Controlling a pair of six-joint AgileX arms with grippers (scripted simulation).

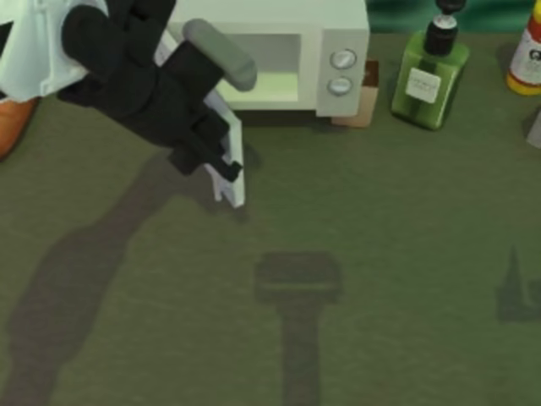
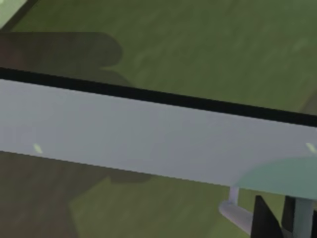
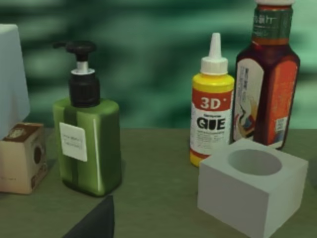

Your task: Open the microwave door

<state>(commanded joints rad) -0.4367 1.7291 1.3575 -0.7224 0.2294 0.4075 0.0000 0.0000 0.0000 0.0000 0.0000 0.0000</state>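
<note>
Microwave (image 1: 279,51) standing at the table's far edge with its cavity exposed — the microwave door (image 1: 232,161) already swung out toward the front, edge-on from above. Left gripper (image 1: 221,165) sits right against the door's free end, the hinge line lying behind it toward the oven; whether its fingers clamp the handle cannot be told. Door's long axis runs front-to-back. Right arm is parked out of the top view — its gripper is unseen beside a green pump bottle (image 1: 429,78).

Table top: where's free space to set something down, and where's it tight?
Bare: the table in front of the microwave and right of the open microwave door. Crowded: back right, around the green pump bottle and glue bottle; the left hand sits at the door.
</note>
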